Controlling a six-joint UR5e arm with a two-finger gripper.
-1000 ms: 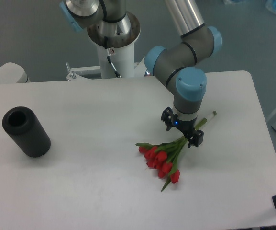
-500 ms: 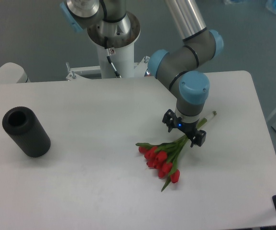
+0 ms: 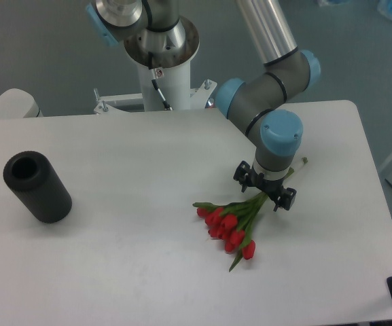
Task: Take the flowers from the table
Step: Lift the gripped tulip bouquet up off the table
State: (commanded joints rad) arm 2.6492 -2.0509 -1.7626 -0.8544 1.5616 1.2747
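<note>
One bunch of flowers (image 3: pixel 231 224), perhaps eight buds, lies a little right of the table's (image 3: pixel 114 258) middle; the gripper (image 3: pixel 266 191) straddles its stems, jaws spread, holding nothing.

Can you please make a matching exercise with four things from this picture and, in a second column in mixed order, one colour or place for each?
Things:
1. flowers
2. black cylinder
3. gripper
4. table

Descriptions:
A. plain white, carrying everything else
B. standing upright at the left
C. red buds, green stems
D. directly above the stems, jaws spread

Pairs: 1-C, 2-B, 3-D, 4-A
</note>
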